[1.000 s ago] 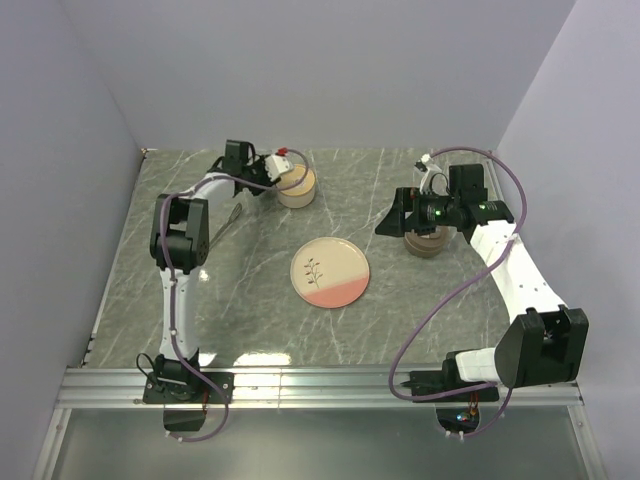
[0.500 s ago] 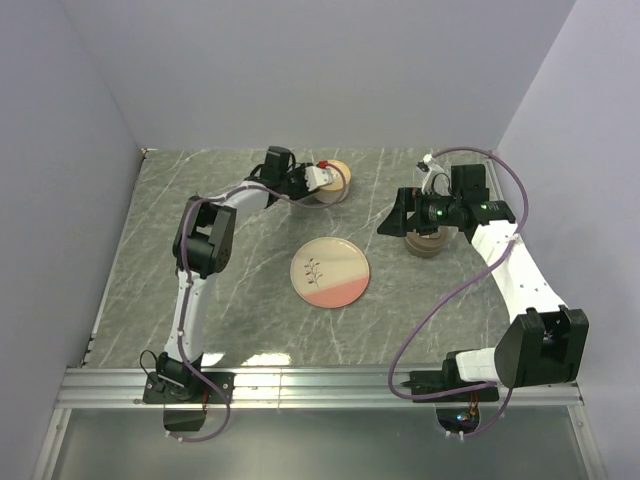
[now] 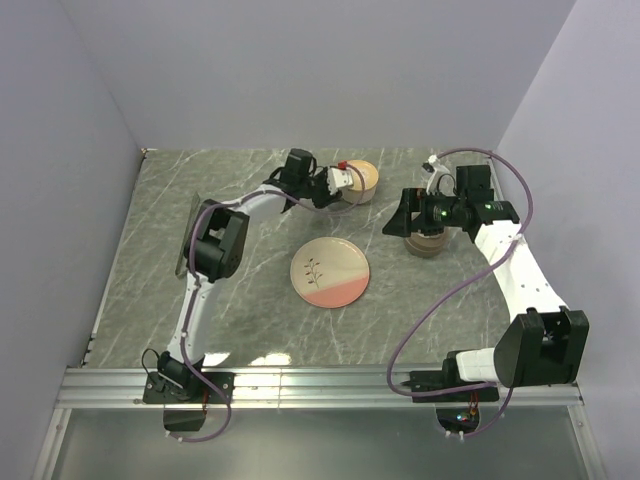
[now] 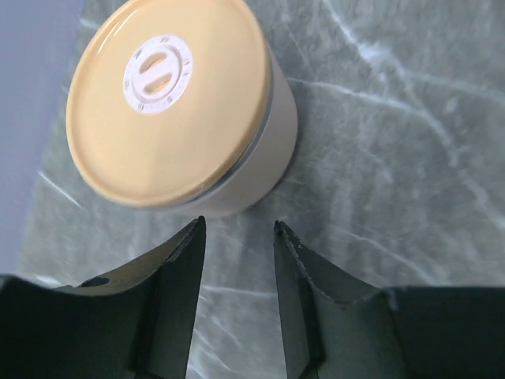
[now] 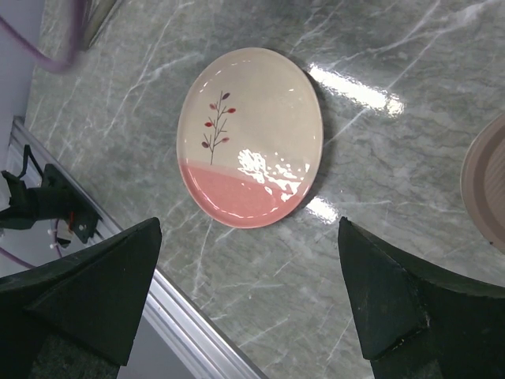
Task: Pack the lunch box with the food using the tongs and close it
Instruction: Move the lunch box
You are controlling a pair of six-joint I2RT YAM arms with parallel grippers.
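Note:
The lunch box [image 3: 360, 180] is a round cream tub with a tan lid [image 4: 170, 103] on it, standing at the back middle of the table. My left gripper [image 3: 345, 181] sits just left of it. Its jaws [image 4: 237, 223] are open, the tips close to the tub's wall, with only bare table between them. My right gripper [image 3: 402, 215] hangs wide open [image 5: 248, 229] over the table right of the plate. A blurred slim grey strip [image 3: 188, 235] beside the left elbow may be the tongs. No food is in view.
A pink-and-cream plate [image 3: 330, 272] with a sprig drawing [image 5: 251, 134] lies mid-table with nothing on it. A brown round tub [image 3: 427, 245] stands under the right wrist, its rim [image 5: 485, 189] at that view's right edge. Walls close the left, back and right.
The left arm has swung right along the back of the table, and the lidded tub has moved right with its gripper. The right arm has barely moved.

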